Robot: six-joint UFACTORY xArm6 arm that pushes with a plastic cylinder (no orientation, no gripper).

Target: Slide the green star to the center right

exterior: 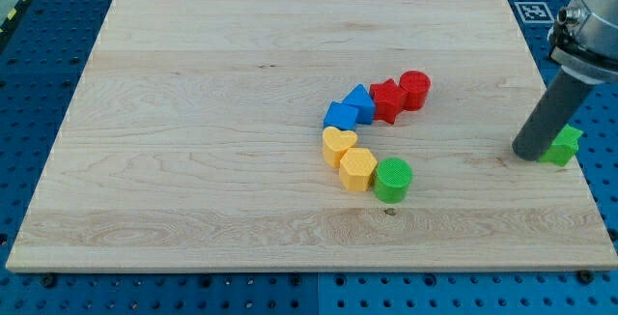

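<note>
The green star lies at the right edge of the wooden board, about mid-height. My tip rests on the board just to the star's left, touching or nearly touching it; the dark rod rises up and to the right and hides part of the star. The other blocks form a cluster near the middle: a red cylinder, a red star, a blue block, a blue cube, a yellow heart, a yellow hexagon and a green cylinder.
The board sits on a blue perforated table. A black and white marker tag lies off the board's top right corner. The arm's grey body enters from the view's right top.
</note>
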